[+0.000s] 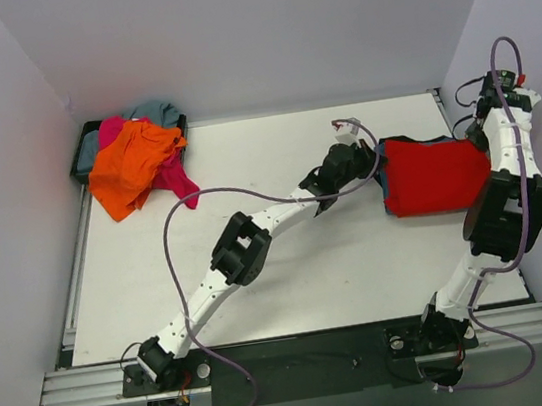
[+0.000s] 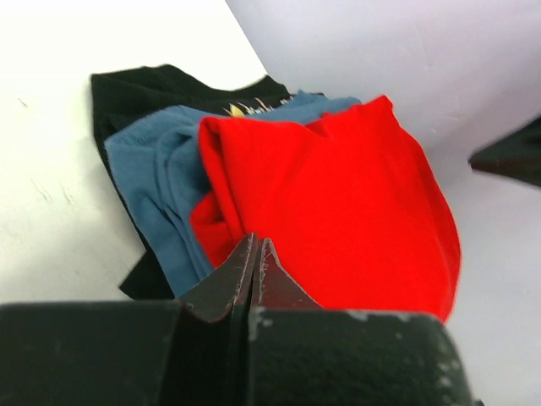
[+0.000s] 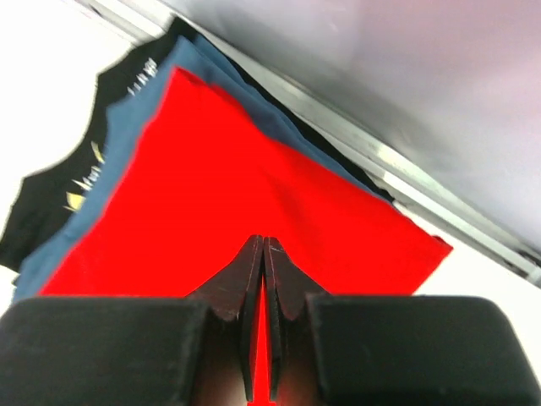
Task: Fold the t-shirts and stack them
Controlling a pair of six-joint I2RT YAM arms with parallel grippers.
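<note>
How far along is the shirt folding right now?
Three look done: the red t-shirt lies folded atop the teal shirt and black shirt. In hand: the left gripper and right gripper, both shut, are at the red one. Left: orange shirt, pink shirt, grey-blue shirt, heaped far left.

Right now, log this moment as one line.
stack: red t-shirt on teal t-shirt on black t-shirt | left gripper: shut | right gripper: shut | unfolded pile: far left
</note>
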